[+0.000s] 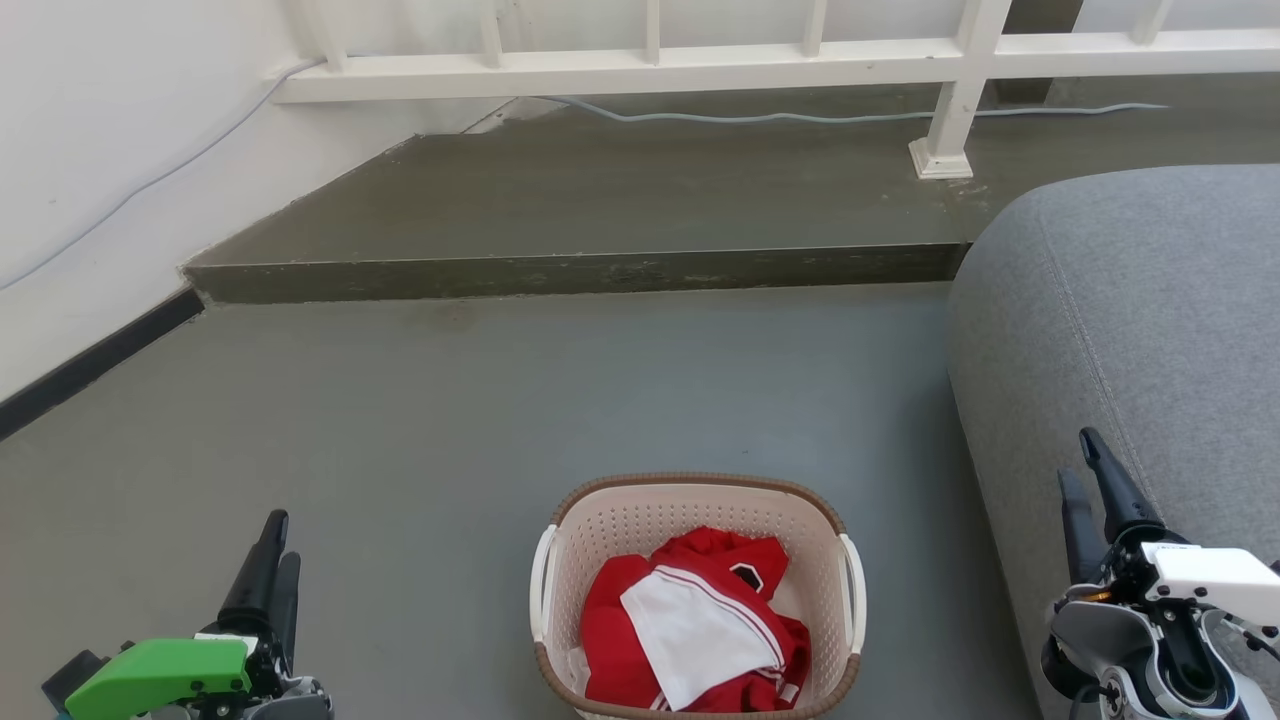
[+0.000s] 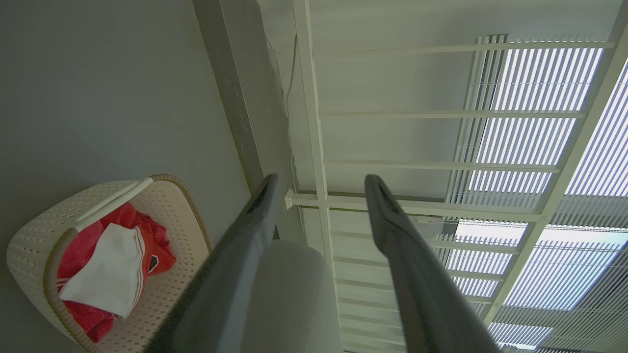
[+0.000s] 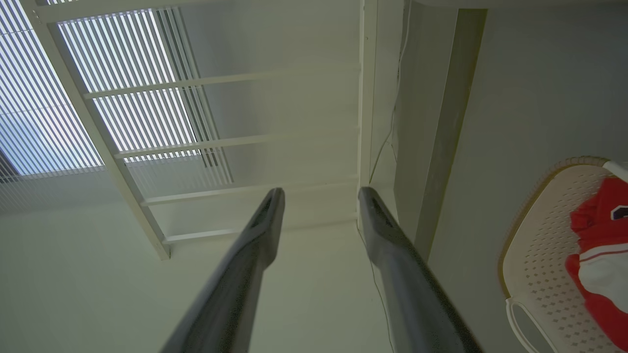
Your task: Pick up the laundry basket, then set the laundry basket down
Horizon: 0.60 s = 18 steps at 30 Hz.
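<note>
The laundry basket [image 1: 690, 481] sat on the grey floor [image 1: 450, 420], low and centre in the head view, holding a crumpled red and white garment [image 1: 700, 620]. The left hand [image 1: 280, 540] and right hand [image 1: 1078, 458] hung well apart on either side of it, both released, fingers parted and grasping nothing. A grey sofa [image 1: 1130, 300] stood at the robot's right, and a white railing [image 1: 650, 65] ran beyond.

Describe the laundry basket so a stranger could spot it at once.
Find the grey sofa on the head view's right; on the grey floor left of it sits the laundry basket. It is cream and perforated, with a brown woven-look rim, white side handles and red-and-white clothing inside.
</note>
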Tool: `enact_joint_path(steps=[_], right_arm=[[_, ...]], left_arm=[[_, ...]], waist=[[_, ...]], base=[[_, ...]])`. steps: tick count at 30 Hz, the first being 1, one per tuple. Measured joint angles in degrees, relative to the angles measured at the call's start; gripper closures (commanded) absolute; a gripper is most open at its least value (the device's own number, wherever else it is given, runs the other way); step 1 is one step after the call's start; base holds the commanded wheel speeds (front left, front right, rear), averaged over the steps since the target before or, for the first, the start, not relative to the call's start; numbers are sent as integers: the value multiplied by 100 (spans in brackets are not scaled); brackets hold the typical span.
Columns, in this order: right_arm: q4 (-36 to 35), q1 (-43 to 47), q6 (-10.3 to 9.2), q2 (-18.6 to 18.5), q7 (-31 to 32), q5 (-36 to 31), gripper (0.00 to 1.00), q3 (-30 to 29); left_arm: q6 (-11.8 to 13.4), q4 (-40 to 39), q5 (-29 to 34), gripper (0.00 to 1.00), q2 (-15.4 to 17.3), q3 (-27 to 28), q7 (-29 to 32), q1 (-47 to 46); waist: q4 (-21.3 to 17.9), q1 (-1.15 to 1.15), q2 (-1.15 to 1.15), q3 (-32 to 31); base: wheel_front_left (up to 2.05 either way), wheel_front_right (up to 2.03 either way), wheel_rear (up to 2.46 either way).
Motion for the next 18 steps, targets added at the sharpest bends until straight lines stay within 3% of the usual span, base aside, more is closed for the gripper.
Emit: enact_joint_path(steps=[18], right_arm=[[-180,-14,1,-7,-294,-7,0,274]], left_arm=[[0,-116,94,0,7,-205,-320,-12]], waist=[[2,0,0,30]], base=[[0,0,0]])
